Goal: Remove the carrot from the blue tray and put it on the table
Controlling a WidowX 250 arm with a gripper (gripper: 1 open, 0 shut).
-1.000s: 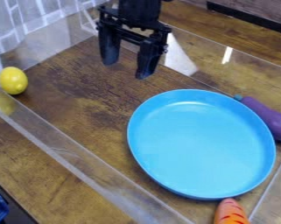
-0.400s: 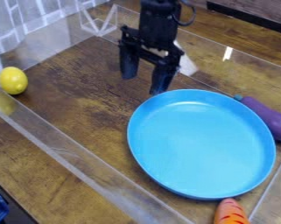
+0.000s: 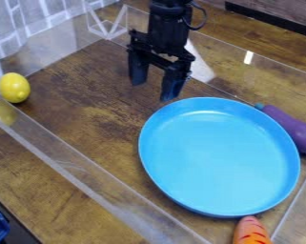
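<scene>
At the bottom right, outside the tray, can see the carrot (image 3: 252,231) lying just beyond the lower rim of the blue tray (image 3: 219,157), orange with darker ridged lines, partly cut off by the edge of the view. Cannot tell whether it touches the rim. Toward the top, can see the black claw (image 3: 156,81) hanging over the dark wood-grain surface (image 3: 85,95), pointing down, jaws spread apart and wide open, gripping nothing. Can place it up and to the left of the tray, well apart from the carrot. Just beside the tray, on the upper right, can spot the purple eggplant (image 3: 288,127), lying at a slant. Over at the far left, near the clear wall (image 3: 85,172), can find the yellow lemon (image 3: 14,88). Down in the lower left corner, can glimpse something blue (image 3: 0,225), mostly cut off and too little shown to name.
</scene>
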